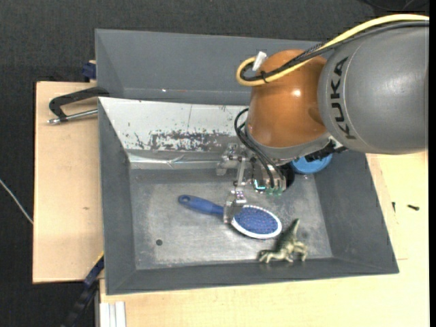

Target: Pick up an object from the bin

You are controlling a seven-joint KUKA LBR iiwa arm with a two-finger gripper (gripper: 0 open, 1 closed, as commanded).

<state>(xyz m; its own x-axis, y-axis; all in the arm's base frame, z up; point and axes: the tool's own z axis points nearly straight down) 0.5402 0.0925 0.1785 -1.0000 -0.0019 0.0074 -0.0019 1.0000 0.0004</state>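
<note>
**Gripper (238,201) low over blue brush (257,221) in the bin (163,240)**

The gripper hangs close to the bin floor, right of centre, under the arm's orange cover (286,104). Its tip sits at the neck of the brush, where the blue handle meets the oval head, and overlaps that neck in the camera view. Whether it touches the brush cannot be told, nor whether the gripper is open or closed. The brush lies flat on the floor, with its handle pointing left and its head toward the front right; the head has a white rim around a blue pad. Near the head, by the front wall, lies a small olive toy dinosaur (283,251), apart from the brush. A blue thing (312,163) shows past the orange cover near the right wall, mostly hidden, and its kind cannot be told
</note>
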